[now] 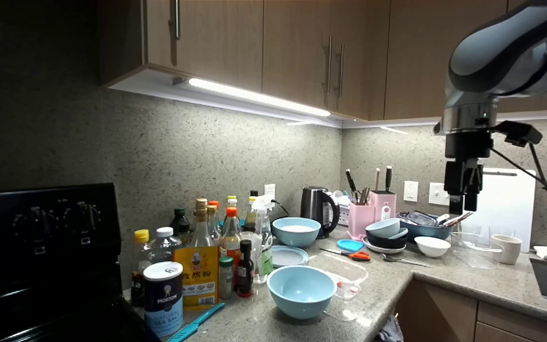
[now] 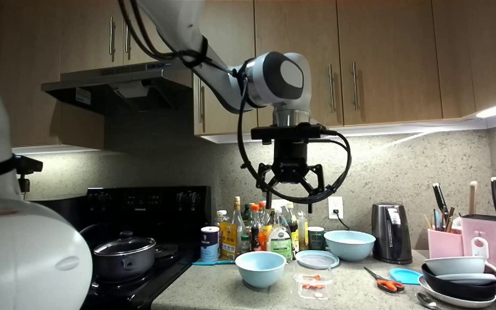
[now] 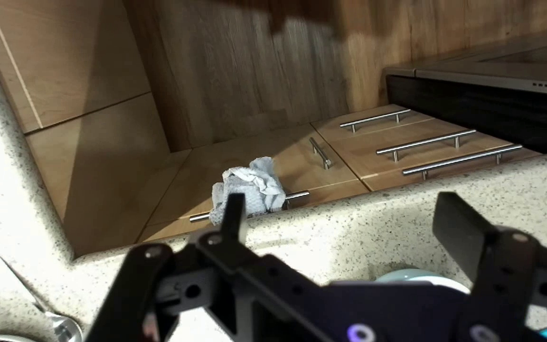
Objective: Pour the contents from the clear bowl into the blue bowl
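Tool [image 2: 289,206], spread and empty, near centre of an exterior view: a hard pinch could buckle the seemingly flimsy clear tub [image 2: 305,294], presumably the vessel to empty, lower centre, spilling reddish pieces [image 2: 312,286] short of the nearer blue bowl [image 2: 260,271], just left.
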Controlling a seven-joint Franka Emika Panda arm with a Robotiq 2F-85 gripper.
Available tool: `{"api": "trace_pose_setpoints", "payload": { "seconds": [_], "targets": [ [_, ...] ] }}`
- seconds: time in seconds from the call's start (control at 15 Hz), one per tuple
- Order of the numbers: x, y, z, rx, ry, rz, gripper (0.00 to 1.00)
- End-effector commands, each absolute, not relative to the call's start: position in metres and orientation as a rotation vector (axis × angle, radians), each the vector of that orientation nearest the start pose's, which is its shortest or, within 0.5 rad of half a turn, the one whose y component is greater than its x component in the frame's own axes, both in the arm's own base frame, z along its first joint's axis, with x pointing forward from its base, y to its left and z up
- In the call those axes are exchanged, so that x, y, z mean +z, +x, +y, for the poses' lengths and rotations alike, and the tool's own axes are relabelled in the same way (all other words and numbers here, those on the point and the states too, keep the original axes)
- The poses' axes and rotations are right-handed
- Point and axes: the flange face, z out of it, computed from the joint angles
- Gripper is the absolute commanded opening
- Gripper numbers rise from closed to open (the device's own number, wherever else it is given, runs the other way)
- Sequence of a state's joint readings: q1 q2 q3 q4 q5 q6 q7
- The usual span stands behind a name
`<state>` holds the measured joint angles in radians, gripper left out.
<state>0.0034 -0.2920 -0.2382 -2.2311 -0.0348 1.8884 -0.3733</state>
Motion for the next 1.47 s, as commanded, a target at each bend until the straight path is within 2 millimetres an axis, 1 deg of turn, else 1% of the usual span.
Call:
{"api": "trace_pose_setpoints", "payload": {
  "seconds": [0.0,0.07,0.13,0.2,0.53,0.67,0.87,1.07,1.27,1.4],
  "targets": [
    [0.475,0.494,-0.119,0.188,-3.086,-0.394,1.0],
    [0.475,0.473,-0.116,0.121,-3.087,-0.307,1.0],
    [0.472,0.482,-0.116,0.136,-3.09,-0.314,1.0],
    [0.468,0.485,-0.115,0.146,-3.09,-0.317,1.0],
    [0.474,0.481,-0.118,0.129,-3.093,-0.308,1.0],
    [0.468,0.497,-0.121,0.097,-3.093,-0.356,1.0],
    [0.465,0.535,-0.115,0.01,-3.18,-0.51,1.0],
    [0.457,0.571,-0.107,-0.012,-3.205,-0.635,1.0],
    [0.435,0.614,-0.089,0.026,-3.162,-0.742,1.0],
    [0.421,0.634,-0.086,0.058,-3.157,-0.768,1.0]
  ]
}}
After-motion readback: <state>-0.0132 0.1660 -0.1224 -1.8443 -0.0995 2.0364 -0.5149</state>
